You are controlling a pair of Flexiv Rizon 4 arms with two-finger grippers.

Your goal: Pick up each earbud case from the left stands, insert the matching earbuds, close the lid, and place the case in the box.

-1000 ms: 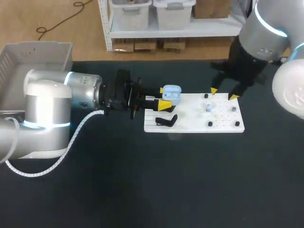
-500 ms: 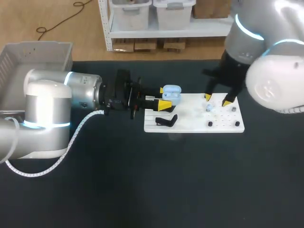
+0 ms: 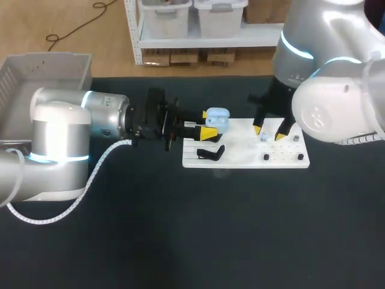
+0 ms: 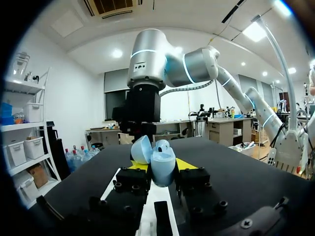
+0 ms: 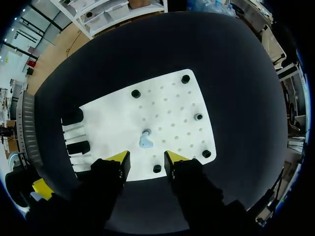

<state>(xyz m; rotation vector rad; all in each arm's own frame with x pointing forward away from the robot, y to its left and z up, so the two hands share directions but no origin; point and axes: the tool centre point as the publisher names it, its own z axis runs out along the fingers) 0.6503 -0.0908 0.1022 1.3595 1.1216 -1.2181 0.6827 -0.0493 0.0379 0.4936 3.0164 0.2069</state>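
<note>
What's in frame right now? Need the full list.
earbud case: one, light blue, lid open, at the board's left end
earbud: one, light blue, on the board
board: one, white, mid-table
stands: more than one seen, black, board's left end
pegs: five seen, dark, on the board's right part
box: one, grey, far left
table: one, black
left gripper: yellow tips, shut on the earbud case
right gripper: yellow tips, open, above the earbud

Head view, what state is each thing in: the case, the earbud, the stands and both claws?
earbud case: lid open
left claw: shut on the earbud case
right claw: open, over the earbud
earbud: on the white board, ungripped
black stands: hold no case
</note>
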